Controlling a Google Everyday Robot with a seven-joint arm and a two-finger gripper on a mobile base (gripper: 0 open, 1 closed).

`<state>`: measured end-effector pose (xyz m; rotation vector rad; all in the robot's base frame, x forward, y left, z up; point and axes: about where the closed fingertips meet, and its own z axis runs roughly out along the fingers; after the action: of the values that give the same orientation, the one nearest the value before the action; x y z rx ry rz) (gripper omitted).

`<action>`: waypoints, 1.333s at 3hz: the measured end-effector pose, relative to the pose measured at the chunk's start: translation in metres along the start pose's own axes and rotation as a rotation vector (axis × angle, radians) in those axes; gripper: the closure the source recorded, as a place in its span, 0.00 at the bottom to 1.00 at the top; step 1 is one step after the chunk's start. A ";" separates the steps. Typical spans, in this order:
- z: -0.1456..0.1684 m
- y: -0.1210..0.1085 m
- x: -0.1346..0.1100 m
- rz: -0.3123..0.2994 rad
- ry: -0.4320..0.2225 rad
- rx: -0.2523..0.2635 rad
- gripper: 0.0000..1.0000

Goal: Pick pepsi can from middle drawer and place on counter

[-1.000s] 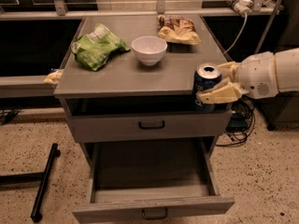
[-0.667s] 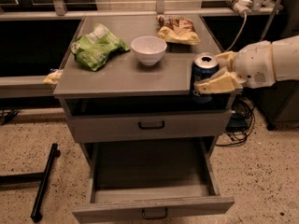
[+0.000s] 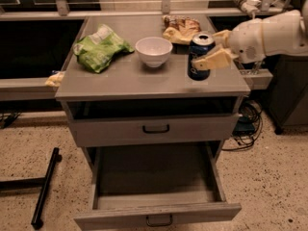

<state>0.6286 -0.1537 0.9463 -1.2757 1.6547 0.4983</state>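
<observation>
– Since 1 s ago the pepsi can & the gripper have shifted left and farther in. They were off the near edge of the counter; now they're over its right part.

– Can's orientation?

– Upright, long axis vertical, silver top w/ the opening facing up, blue side toward the near edge. Base is held above the counter surface.

– Pincer?

– Closed to the can's width and gripping it. One tan finger lies across the near side of the can, the other sits at its far-right side by the rim. White arm comes in from the right.

– Neighbours?

– White bowl to the can's left, apart from it. Brown-yellow snack bag just beyond the can, toward the far edge. Green chip bag on the left part of the counter.

– Drawers?

– Middle drawer is pulled out toward the near side, well below the can, low front panel w/ small handle nearest. Above it, closed drawer front w/ black handle. Black pole lies on the floor at left, cables on the floor at right.
</observation>
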 end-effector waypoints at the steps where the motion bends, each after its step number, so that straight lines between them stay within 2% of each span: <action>1: 0.016 -0.033 0.005 0.023 -0.014 0.003 1.00; 2: 0.026 -0.053 0.019 0.069 -0.035 0.009 1.00; 4: 0.041 -0.070 0.052 0.176 -0.078 0.000 1.00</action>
<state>0.7092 -0.1746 0.8982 -1.1026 1.7092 0.6462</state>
